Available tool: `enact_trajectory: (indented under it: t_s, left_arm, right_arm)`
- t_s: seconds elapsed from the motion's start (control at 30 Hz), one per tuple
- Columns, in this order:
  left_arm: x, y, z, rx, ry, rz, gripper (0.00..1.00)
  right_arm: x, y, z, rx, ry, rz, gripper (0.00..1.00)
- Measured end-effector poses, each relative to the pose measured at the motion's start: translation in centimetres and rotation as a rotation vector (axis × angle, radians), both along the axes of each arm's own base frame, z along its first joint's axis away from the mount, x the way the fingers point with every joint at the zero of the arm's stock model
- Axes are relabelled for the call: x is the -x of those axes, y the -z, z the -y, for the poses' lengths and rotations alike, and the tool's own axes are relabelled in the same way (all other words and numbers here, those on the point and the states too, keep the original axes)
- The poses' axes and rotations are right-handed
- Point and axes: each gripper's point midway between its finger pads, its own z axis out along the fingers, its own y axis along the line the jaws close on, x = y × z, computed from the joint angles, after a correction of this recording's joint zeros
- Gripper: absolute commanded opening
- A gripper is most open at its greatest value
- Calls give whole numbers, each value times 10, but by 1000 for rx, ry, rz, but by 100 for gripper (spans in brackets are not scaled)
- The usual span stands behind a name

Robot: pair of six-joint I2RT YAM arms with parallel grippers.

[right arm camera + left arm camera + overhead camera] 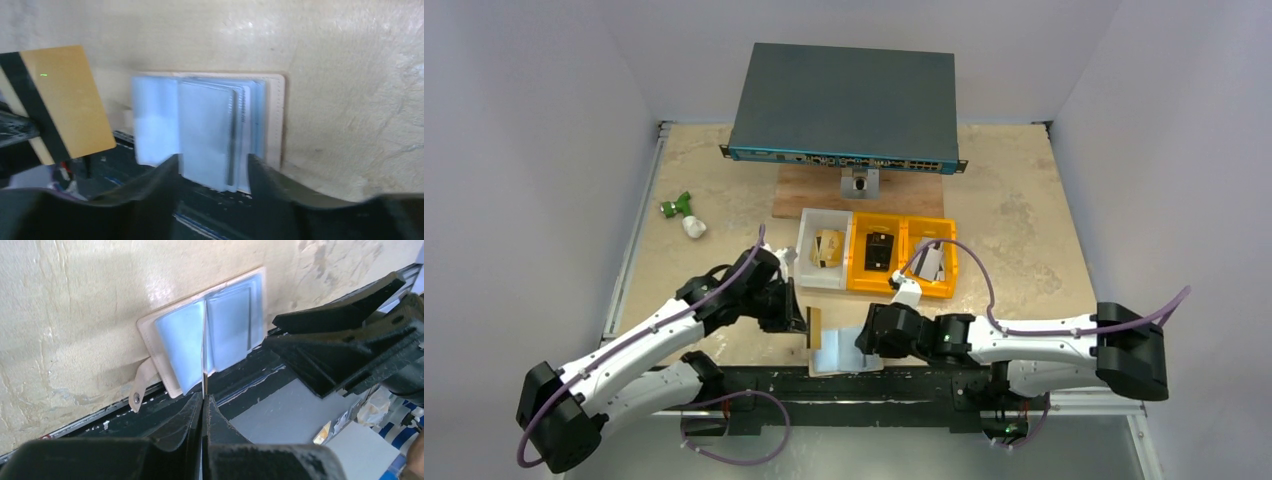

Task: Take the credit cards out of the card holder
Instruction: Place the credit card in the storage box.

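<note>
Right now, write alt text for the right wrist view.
An open pale blue card holder lies on the table, framed by the right hand's spread fingers. At left, a gold card with a black stripe is held up, tilted.

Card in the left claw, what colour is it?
The flat card is gold with a black stripe, clearest in the right wrist view.

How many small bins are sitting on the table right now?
3, in a row mid-table: white bin leftmost, middle orange bin, right orange bin. None looks hidden.
</note>
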Motion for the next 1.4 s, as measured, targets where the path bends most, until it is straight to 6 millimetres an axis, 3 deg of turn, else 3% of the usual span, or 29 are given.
enact_trajectory:
  t_s: [0.13,0.23,0.4,0.6,0.87,1.13,1.4]
  left_arm:
    - [-11,-22,3,19,-9,60,0]
    - [-21,-35,5,31,-21,103,0]
    - [-47,-47,4,20,-67,133,0]
    - [-98,-55,5,-25,-144,178,0]
    - [-156,-41,14,-79,-188,198,0]
    - [-187,-24,20,-97,-190,189,1]
    - [-187,-15,25,-92,-176,165,31]
  right_arm:
    - [-10,-32,-9,-75,12,65,78]
    - [-20,-58,-14,-127,34,120,87]
    - [-32,-81,-6,-165,83,181,90]
    - [-41,-99,7,-202,131,228,90]
    - [-42,-95,21,-188,156,234,90]
    - [-42,-92,23,-184,168,224,91]
    - [-42,-83,24,-154,166,216,94]
